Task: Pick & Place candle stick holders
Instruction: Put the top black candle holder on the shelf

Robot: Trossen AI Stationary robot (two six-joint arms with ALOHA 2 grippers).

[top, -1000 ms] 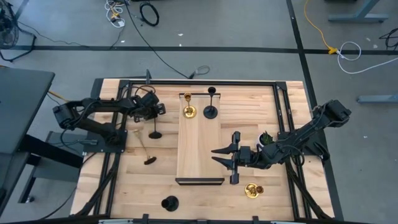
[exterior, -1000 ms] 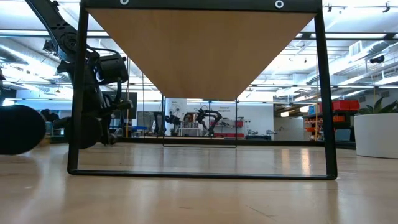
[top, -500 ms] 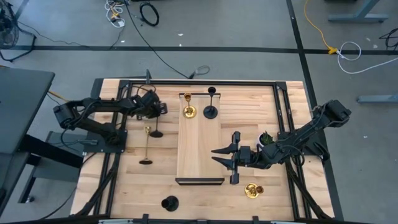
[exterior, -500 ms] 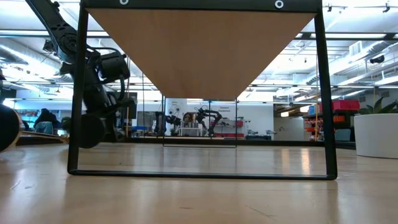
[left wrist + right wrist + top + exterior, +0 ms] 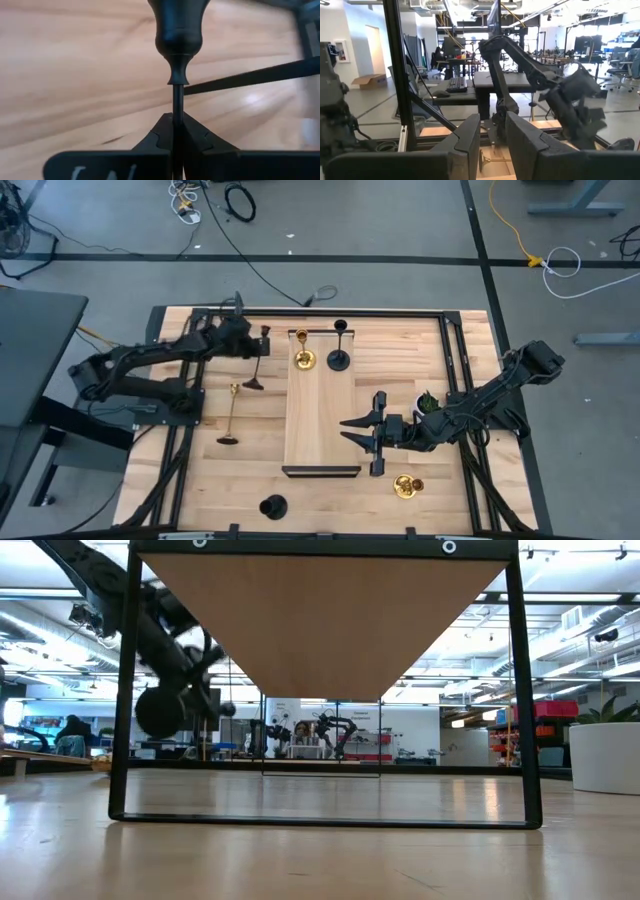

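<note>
My left claw (image 5: 258, 348) had pinched a black holder (image 5: 177, 40) by its thin stem and lifted it clear of the desk near the far left side; a second before it lay on the wood. A gold-topped holder (image 5: 232, 415) on a dark base still lay on its side below. Two holders (image 5: 322, 355) waited at the board's (image 5: 322, 430) far end. My right claw (image 5: 365, 432) hung partly spread over the board's near right edge, holding nothing. A carry looked next.

Candle stick holders — three gold (image 5: 304, 359), three black (image 5: 339, 360).
</note>
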